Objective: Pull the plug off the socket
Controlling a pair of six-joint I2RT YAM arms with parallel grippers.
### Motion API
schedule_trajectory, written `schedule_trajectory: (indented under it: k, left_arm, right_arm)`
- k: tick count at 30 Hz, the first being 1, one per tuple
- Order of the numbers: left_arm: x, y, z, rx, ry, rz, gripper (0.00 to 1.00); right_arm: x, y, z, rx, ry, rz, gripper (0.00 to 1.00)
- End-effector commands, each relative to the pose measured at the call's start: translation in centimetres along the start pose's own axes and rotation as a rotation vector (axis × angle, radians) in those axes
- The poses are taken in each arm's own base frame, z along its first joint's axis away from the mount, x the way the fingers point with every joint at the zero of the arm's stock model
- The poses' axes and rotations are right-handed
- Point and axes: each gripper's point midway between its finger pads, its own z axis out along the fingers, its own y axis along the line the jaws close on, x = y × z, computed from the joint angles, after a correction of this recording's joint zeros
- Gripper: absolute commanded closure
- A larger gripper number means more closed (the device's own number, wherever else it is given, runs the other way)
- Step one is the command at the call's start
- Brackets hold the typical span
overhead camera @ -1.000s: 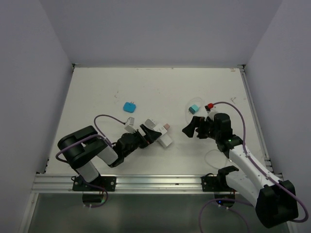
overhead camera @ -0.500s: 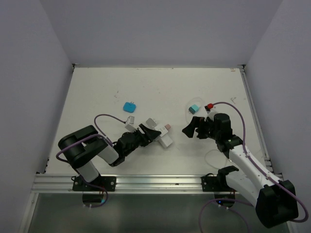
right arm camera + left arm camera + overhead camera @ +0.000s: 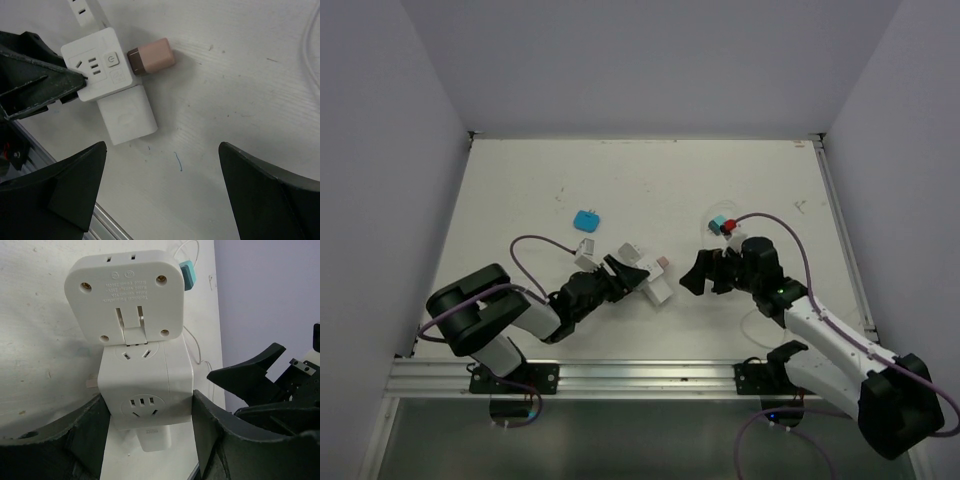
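The white cube socket [image 3: 145, 385] has slot outlets and a power button; it also shows in the right wrist view [image 3: 97, 70]. My left gripper [image 3: 625, 272] is shut on it, a finger [image 3: 210, 430] against each side. A pink plug [image 3: 152, 56] sticks out of one face, a plain white block [image 3: 127, 115] out of another, and a larger flat white adapter [image 3: 125, 295] sits on the far face. My right gripper [image 3: 162, 150] is open and empty, hovering just right of this cluster, also seen from above [image 3: 703, 272].
A blue square block [image 3: 587, 219] lies further back on the table. The small white-grey block [image 3: 587, 255] left of the cluster is the camera on my left gripper. A teal piece with a thin white cable lies behind my right gripper. The metal rail [image 3: 620, 375] runs along the near edge.
My right gripper has moved left and nearer, closer to the socket cluster, still open. My left gripper has closed on the socket with little movement.
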Motion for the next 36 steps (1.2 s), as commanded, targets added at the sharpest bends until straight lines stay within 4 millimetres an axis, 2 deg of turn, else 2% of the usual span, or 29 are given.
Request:
schedule_trajectory:
  k: [1, 4, 5, 15, 24, 25, 26, 28, 30, 31, 33, 34, 36]
  left_arm:
    - [-2.0, -2.9, -0.2, 0.082, -0.077, 0.011, 1.00]
    - [-2.2, -2.9, -0.4, 0.079, -0.084, 0.017, 1.00]
    - [-2.2, -3.0, -0.4, 0.082, -0.084, 0.013, 1.00]
    - [-2.2, -2.9, -0.5, 0.082, -0.078, -0.008, 1.00]
    - [-2.4, -2.7, -0.6, 0.073, -0.088, -0.024, 1.00]
    - [-2.4, -2.7, -0.6, 0.074, -0.090, -0.024, 1.00]
    - [-2.6, -2.8, -0.5, 0.074, -0.095, -0.025, 1.00]
    - [-2.8, -2.8, -0.4, 0.075, -0.102, -0.025, 1.00]
    - [-3.2, -2.8, -0.3, 0.072, -0.112, -0.028, 1.00]
    - [-3.4, -2.8, -0.3, 0.072, -0.117, -0.029, 1.00]
    - [-3.9, -2.6, -0.2, 0.068, -0.133, -0.032, 1.00]
    - [-4.1, -2.6, -0.1, 0.071, -0.139, -0.035, 1.00]
    - [-4.7, -2.6, 0.0, 0.070, -0.158, -0.038, 1.00]
  right_arm:
    - [-0.4, 1.6, 1.2, -0.040, -0.022, -0.056, 0.01]
    - [0.8, 2.3, 2.5, -0.050, 0.027, -0.073, 0.01]
    - [0.5, 2.6, 2.8, -0.048, 0.027, -0.087, 0.01]
    - [2.5, 5.5, 6.7, -0.108, 0.123, -0.191, 0.01]
    - [3.5, 5.8, 9.0, -0.127, 0.167, -0.232, 0.04]
    - [3.6, 6.0, 9.1, -0.139, 0.174, -0.232, 0.08]
    - [4.1, 6.2, 9.3, -0.156, 0.191, -0.230, 0.16]
    - [4.3, 6.3, 9.3, -0.164, 0.194, -0.230, 0.20]
    - [4.5, 6.4, 9.0, -0.178, 0.200, -0.230, 0.34]
    - [4.7, 6.4, 8.8, -0.182, 0.201, -0.234, 0.47]
    - [5.0, 6.2, 8.4, -0.181, 0.202, -0.244, 0.65]
    - [4.9, 6.2, 8.1, -0.184, 0.196, -0.249, 0.85]
    - [5.0, 6.3, 7.7, -0.193, 0.200, -0.250, 1.00]
